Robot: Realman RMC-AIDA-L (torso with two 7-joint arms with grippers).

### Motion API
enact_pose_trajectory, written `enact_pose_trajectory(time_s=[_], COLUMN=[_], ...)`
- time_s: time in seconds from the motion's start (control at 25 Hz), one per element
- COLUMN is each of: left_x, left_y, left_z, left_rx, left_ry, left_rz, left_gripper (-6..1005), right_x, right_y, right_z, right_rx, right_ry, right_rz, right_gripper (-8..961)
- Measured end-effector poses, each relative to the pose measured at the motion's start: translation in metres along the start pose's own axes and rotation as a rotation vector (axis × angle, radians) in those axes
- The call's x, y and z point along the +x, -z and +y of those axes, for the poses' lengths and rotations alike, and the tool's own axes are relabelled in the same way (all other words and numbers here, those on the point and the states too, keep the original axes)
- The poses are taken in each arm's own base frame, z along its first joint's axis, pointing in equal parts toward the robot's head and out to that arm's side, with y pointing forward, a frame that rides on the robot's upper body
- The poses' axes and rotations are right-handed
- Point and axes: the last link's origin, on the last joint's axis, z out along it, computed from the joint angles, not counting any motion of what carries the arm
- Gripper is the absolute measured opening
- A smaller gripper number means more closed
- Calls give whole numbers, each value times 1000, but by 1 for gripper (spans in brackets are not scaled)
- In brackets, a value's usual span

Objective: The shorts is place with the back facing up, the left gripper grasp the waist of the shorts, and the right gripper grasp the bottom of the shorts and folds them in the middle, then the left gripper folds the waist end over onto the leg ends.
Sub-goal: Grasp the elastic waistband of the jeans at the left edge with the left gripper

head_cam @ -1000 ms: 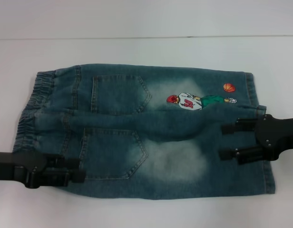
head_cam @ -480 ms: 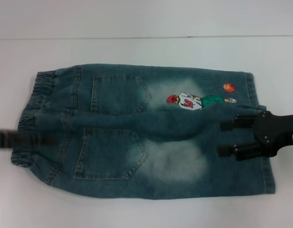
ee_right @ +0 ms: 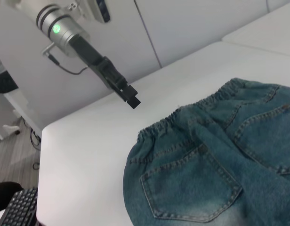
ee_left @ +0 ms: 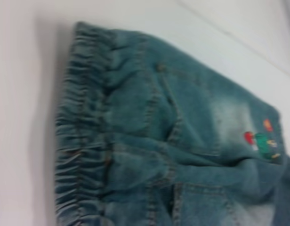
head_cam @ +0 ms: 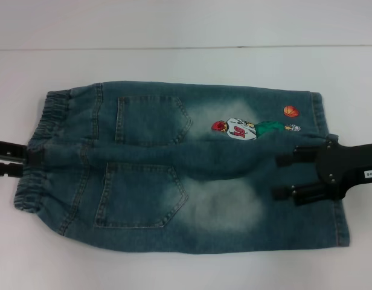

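The left gripper (head_cam: pixel 20 164), a black two-finger claw on a black unlabelled arm, sits at the ruffled elastic waistband of the shorts (head_cam: pixel 174 169), about midway along it. Its two fingers stand apart, one above the other in the head view, tips touching or just over the waist edge, and no cloth is pinched between them. From the right wrist view this claw (ee_right: pixel 130 95) appears raised above the white table (ee_right: pixel 84 155), beside the waistband and not on it; how high it is cannot be told.

Outward from it lie the blue-green faded denim shorts, flat and back up, with two patch pockets and the embroidered basketball-player cartoon (head_cam: pixel 246 128) on the far leg. A ridge of bunched cloth runs lengthwise between the pockets.

At the opposite end, the right gripper (head_cam: pixel 282 177), a black claw on an arm with a small white printed label, hovers over the leg ends (head_cam: pixel 334 175) with its fingers spread wide, holding nothing.

Risks, as I judge them: the left claw may close on only the top layer of gathered elastic, so the waist peels open when lifted. If it closes off-centre, the fold will skew. The central ridge may crease the fold line. The right claw, reaching inward past the hems, may grab mid-leg fabric instead of the cuffs.
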Motion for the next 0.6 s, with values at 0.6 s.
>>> enact_pose_trajectory(time_s=[0.6], left_x=[4], left_y=[-17], left_z=[-18], left_rx=[220], left_ry=[48], left_rz=[-98], left_gripper=[545], right_x=[-9], right_y=[-9], right_z=[-1], right_rx=[-19], right_ry=[34], right_rz=[29], right_gripper=[917])
